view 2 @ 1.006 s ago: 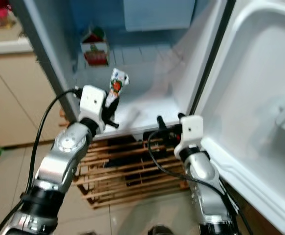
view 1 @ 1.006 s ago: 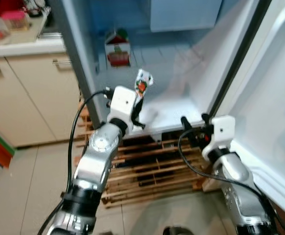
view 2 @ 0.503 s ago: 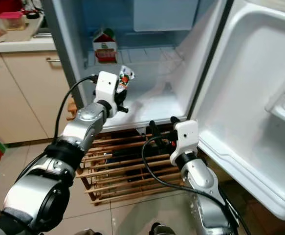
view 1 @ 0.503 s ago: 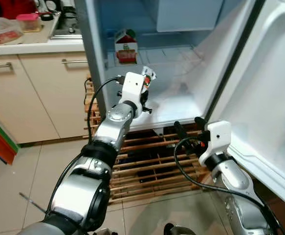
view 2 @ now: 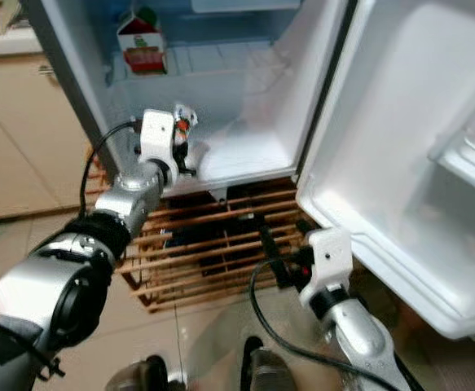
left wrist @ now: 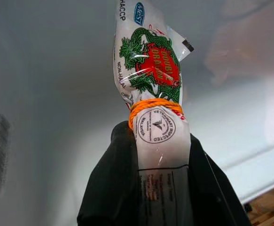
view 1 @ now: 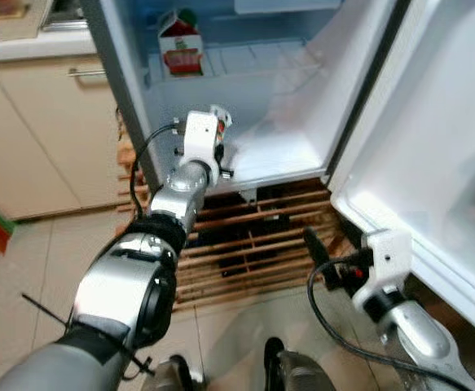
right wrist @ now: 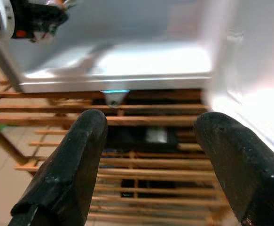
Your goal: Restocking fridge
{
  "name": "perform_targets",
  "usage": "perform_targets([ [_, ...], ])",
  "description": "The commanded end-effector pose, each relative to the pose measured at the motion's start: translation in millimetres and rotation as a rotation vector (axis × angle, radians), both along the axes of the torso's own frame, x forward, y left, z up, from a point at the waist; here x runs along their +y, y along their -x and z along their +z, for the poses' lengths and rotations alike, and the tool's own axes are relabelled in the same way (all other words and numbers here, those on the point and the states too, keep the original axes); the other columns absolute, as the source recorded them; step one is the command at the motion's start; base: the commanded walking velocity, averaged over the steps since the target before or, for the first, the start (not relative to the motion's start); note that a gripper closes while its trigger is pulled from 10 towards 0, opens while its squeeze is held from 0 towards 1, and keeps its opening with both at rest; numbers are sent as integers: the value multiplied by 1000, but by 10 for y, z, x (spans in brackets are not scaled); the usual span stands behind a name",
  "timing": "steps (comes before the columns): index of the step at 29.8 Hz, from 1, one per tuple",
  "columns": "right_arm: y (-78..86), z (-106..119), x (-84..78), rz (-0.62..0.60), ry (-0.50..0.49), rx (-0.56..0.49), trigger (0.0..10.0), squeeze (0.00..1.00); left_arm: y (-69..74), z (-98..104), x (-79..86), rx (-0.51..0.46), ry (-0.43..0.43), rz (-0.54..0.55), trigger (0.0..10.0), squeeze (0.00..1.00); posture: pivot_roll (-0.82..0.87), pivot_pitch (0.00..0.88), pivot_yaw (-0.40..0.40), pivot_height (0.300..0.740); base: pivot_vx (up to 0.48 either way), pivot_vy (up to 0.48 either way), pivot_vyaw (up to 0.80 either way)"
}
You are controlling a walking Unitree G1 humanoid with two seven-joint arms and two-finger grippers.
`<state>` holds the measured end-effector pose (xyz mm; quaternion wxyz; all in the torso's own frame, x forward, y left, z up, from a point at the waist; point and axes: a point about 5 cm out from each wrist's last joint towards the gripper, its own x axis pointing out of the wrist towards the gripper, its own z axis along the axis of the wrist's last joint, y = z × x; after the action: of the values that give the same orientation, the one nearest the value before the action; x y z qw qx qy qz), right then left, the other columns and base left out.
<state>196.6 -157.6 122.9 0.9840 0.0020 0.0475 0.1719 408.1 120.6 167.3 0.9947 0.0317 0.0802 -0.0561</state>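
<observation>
Now my left tool (left wrist: 162, 188) clamps sausage packet (left wrist: 154, 94) inside open fridge (view 1: 286, 147); milk carton (view 1: 180, 45) behind. Right tool (right wrist: 155, 165) spread empty above wooden rack (view 1: 253, 252).

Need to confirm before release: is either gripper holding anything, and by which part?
The left gripper holds the packet by its plain end, below the orange rubber band. The right gripper is open and holds nothing.

Both head views look steeply down into the open white fridge (view 1: 286, 138) and slatted wooden rack (view 2: 213, 244). The left wrist view faces close into that fridge; the right wrist view faces the same rack.
</observation>
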Motion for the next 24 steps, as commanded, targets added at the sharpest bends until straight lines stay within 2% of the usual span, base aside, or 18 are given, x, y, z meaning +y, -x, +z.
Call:
perform_targets([
  [1,74,-17,-23,0,1,40,10000,0,-13,46,-61,-17,5,-3,0,0,-324,231,-40,740,0,0,0],
  [5,169,-8,-49,-12,4,58,10000,0,-20,55,-11,-17,9,17,0,0,-347,247,-43,740,0,0,0],
  [8,289,3,-92,-35,14,88,10000,0,-12,8,88,2,12,60,0,0,-380,276,-43,740,0,0,0],
  [20,510,18,-98,-77,13,142,10000,0,-11,-10,246,16,26,136,0,0,-421,317,-32,740,0,0,0],
  [24,539,22,-97,-79,14,148,10000,0,-15,6,283,12,31,153,0,0,-424,321,-32,740,0,0,0],
])
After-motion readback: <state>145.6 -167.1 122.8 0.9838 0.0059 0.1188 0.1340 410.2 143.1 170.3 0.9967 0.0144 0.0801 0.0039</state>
